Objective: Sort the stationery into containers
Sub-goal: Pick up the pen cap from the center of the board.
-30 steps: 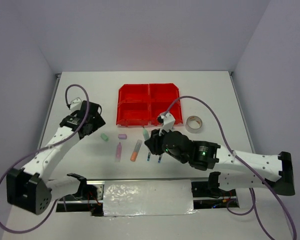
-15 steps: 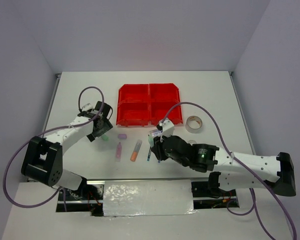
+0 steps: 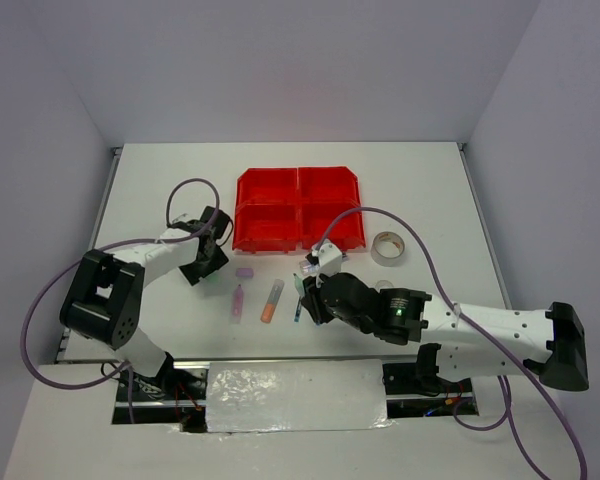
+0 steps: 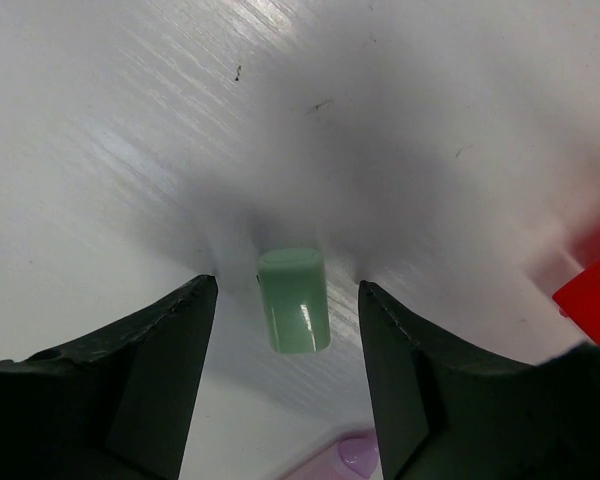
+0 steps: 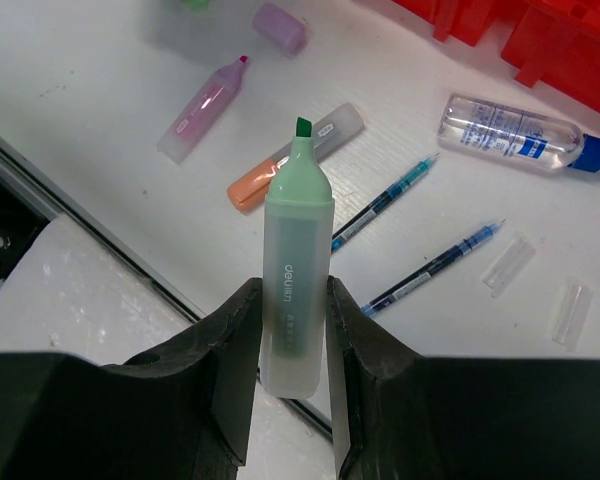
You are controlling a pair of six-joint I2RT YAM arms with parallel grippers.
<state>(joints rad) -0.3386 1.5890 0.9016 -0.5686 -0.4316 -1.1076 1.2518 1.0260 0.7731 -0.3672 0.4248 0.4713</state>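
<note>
The right gripper (image 5: 292,292) is clenching the green highlighter (image 5: 298,225) lengthwise, its tip poking out past the jaws. Just beyond that tip the orange highlighter (image 5: 285,165) is lying, with the pink highlighter (image 5: 202,110) left of it and two blue pens (image 5: 385,200) to the right. Farther off, the glue tube (image 5: 510,128) is lying before the red bins (image 5: 540,40). The left gripper (image 4: 285,290) is straddling the green highlighter's cap, jaws released, a gap showing on either side, a purple highlighter cap lying just to the right

White table (image 3: 150,190), grey walls (image 3: 280,70), perhaps crinkled plastic sheet (image 3: 295,395) at the table's near edge.
</note>
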